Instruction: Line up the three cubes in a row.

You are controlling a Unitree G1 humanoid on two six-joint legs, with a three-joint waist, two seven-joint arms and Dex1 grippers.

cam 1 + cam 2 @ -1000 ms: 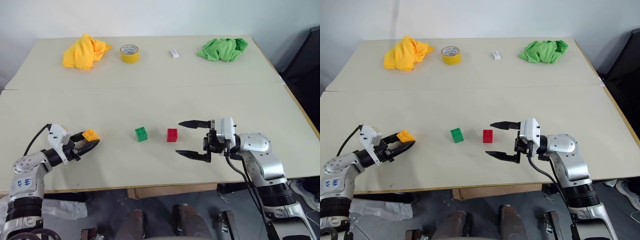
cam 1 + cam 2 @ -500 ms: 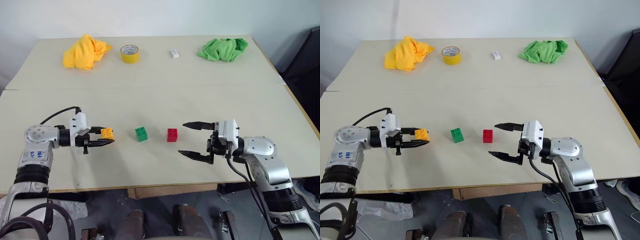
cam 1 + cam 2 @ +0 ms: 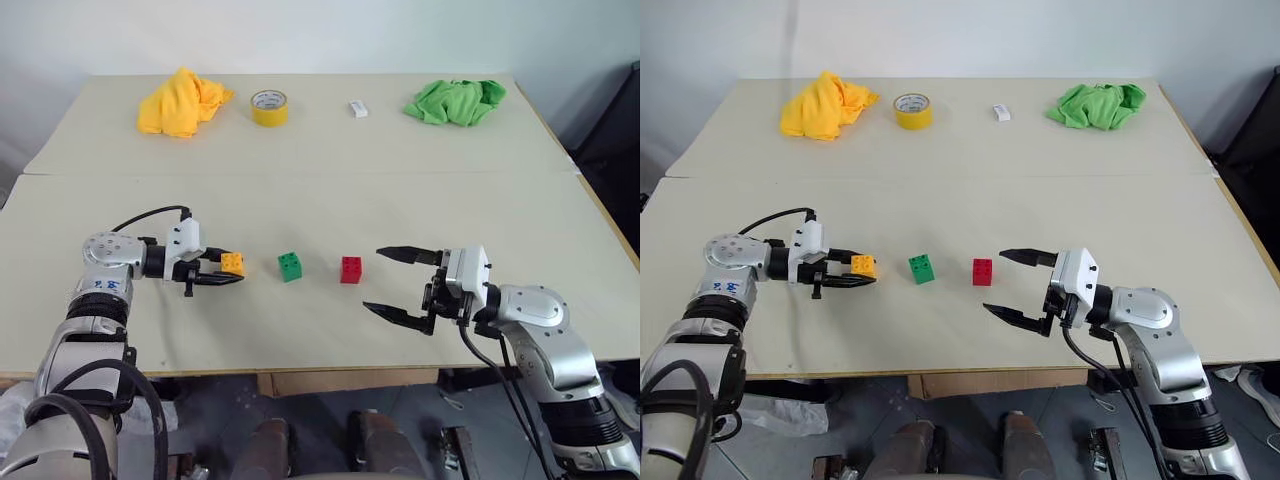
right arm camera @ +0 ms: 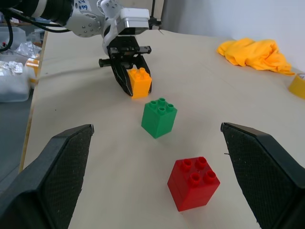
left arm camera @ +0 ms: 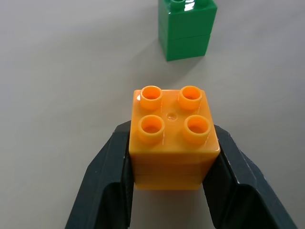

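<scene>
My left gripper (image 3: 229,271) is shut on the orange-yellow cube (image 3: 233,263), studs up, low over the table. I cannot tell whether the cube touches the surface. In the left wrist view the black fingers (image 5: 107,176) clamp the orange-yellow cube (image 5: 171,143) on both sides. The green cube (image 3: 290,266) stands a short gap to its right, and the red cube (image 3: 351,269) stands further right, roughly in line. My right gripper (image 3: 373,279) is open and wide, pointing left, just right of the red cube with nothing between its fingers.
On the far half of the table (image 3: 320,210) lie a yellow cloth (image 3: 180,100), a yellow tape roll (image 3: 268,106), a small white block (image 3: 357,108) and a green cloth (image 3: 458,100). A seam crosses the table behind the cubes.
My left gripper has carried the orange-yellow cube to the right, close to the green cube, and turned more level. The right gripper has stayed open in about the same place.
</scene>
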